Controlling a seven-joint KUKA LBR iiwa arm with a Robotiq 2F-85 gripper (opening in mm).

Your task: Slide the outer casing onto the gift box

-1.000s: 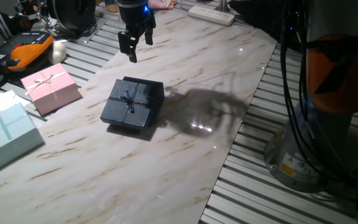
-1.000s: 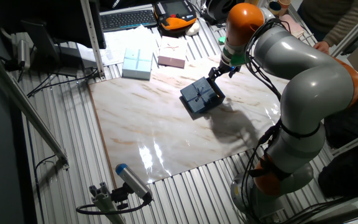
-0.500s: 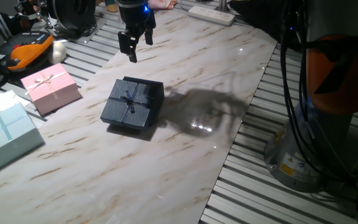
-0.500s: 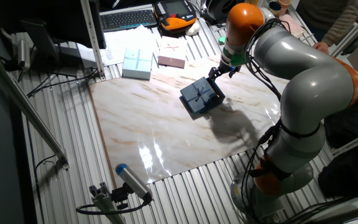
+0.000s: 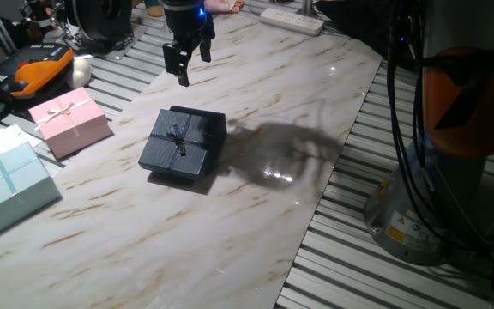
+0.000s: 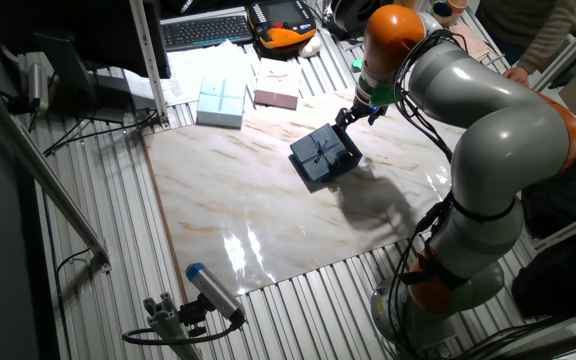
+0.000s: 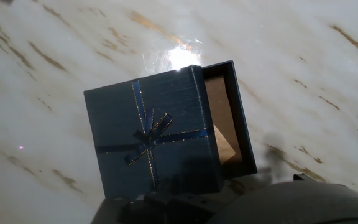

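The gift box [image 5: 177, 142] lies on the marble tabletop [image 5: 256, 103], its ribbon cross and bow facing up, its outer casing, the lid, resting partly on the box bottom [image 5: 215, 127], whose open brown interior shows along one side in the hand view [image 7: 229, 118]. The casing sits askew on the box rather than fully seated. The gripper [image 5: 186, 58] hangs above the tabletop, clear of the box and casing and offset toward the table's far edge; it touches neither. Its two fingers [image 5: 183, 69] point downward with a visible gap between them and nothing held, though the exact spread is hard to judge from this angle. The arm [image 6: 468, 90] arches over the table from its base [image 6: 438, 280], with the wrist bent down toward the box.
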